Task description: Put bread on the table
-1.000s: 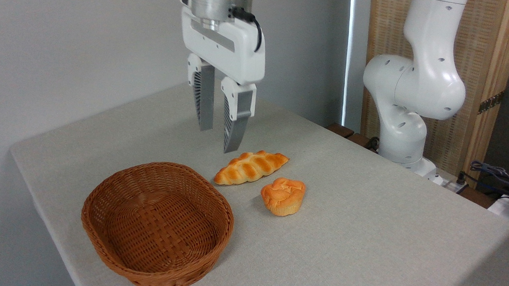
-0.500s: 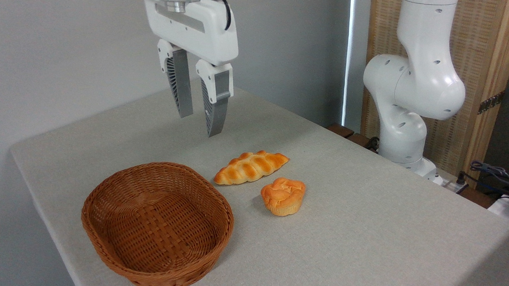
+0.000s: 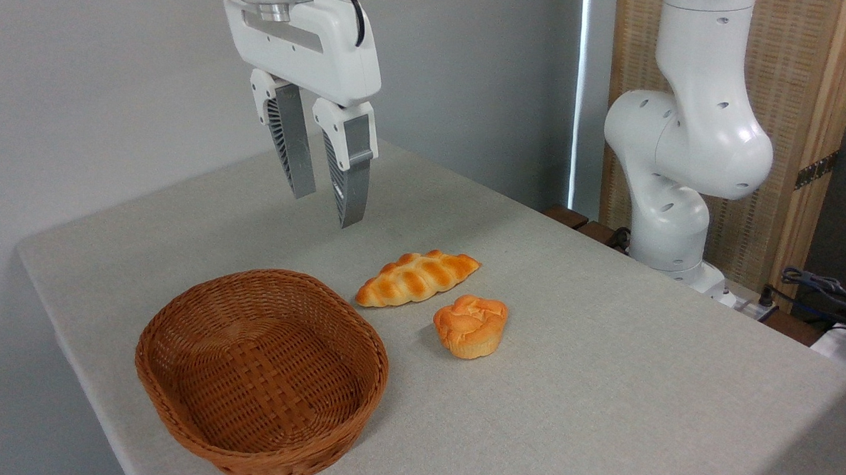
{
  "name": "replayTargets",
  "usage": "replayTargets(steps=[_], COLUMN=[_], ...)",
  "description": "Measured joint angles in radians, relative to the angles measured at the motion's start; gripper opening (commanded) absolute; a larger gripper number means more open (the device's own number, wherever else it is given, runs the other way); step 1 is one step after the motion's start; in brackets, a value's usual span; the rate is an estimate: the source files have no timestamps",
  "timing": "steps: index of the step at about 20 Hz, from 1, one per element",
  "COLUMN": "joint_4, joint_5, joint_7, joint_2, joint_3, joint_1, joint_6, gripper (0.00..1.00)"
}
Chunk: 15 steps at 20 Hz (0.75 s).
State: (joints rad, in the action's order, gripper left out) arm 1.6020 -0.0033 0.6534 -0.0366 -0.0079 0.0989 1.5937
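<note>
Bread [image 3: 470, 326] on table [image 3: 602, 388]; claw [image 3: 326, 209] parted, empty.

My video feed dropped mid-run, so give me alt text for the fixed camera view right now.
A small round bun and a braided loaf lie side by side on the grey-beige table, just right of an empty wicker basket. The gripper hangs above the table behind them, fingers wide apart and holding nothing.
</note>
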Motion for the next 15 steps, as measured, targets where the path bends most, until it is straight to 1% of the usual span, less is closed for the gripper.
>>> replayTargets(steps=[12,15], joint_4=[0.000,0.000], joint_5=[0.005,0.005], joint_7=[0.000,0.000], joint_2=[0.008,0.008], joint_3=[0.005,0.005], joint_1=[0.000,0.000], joint_6=[-0.001,-0.018], gripper=[1.00,1.00])
